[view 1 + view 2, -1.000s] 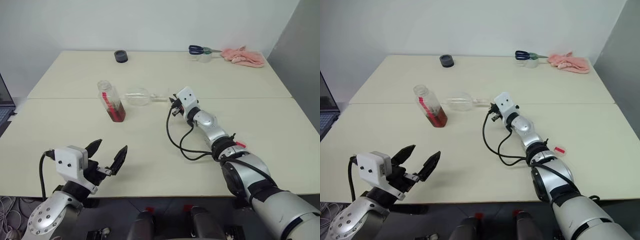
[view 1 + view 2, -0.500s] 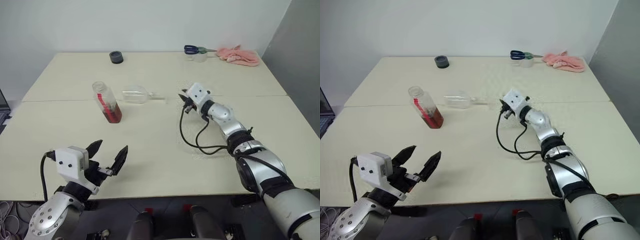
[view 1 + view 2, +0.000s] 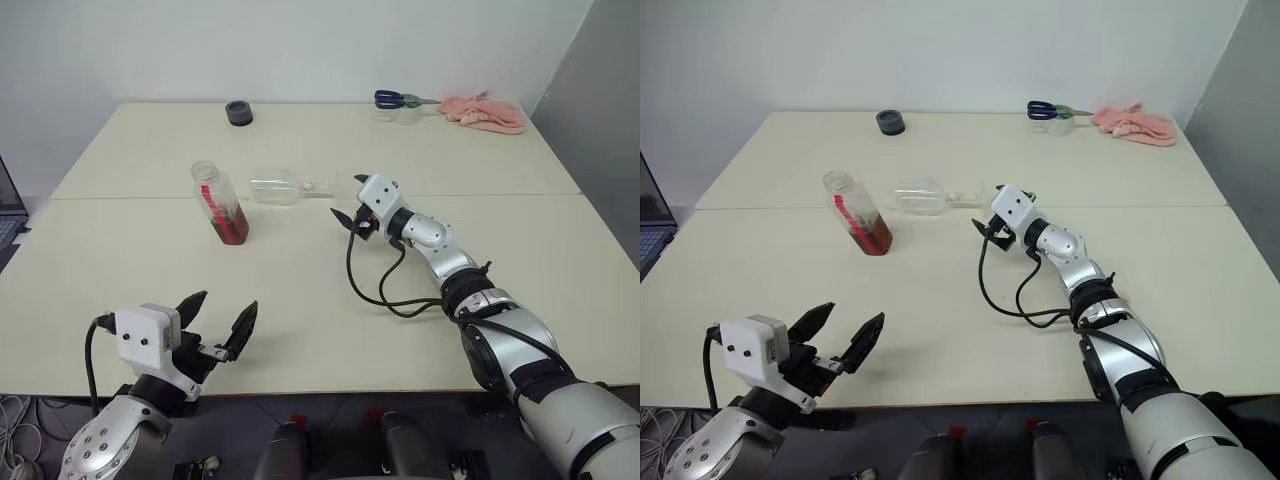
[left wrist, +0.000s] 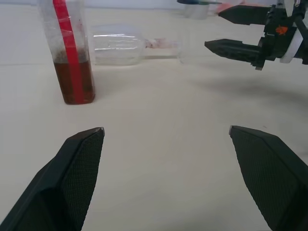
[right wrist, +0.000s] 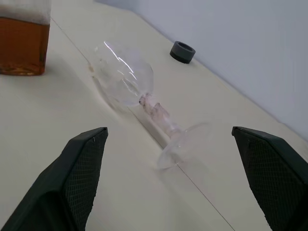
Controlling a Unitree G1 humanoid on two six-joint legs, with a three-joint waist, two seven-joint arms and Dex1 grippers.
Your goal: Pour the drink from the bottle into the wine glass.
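Wine glass [image 3: 278, 187]: it is seen lying on its side on the bench [image 3: 300, 270], its bowl towards the bottle and its foot towards the right pincer; nothing is touching it.
Bottle [image 3: 220, 201]: it is standing upright just beside the glass's bowl, uncapped, with the drink [image 3: 231, 226] filling only its lower part.
Right pincer [image 3: 348, 200]: its fingers are spread and nothing is held; it is poised near the foot of the glass, pointing along the bench.
Left pincer [image 3: 217, 322]: it is spread wide and empty, held at the near edge, well apart from bottle and glass.
Step in hand: judged to be setting the glass upright before any pouring.
How it is best done: the stem [image 5: 156, 113] should be taken close to the foot, squarely between the fingers, and the glass tipped up slowly.
Care needed: the bottle stands close, so the bowl should be swung away from it.
Risk: a rounded glass may roll if nudged.
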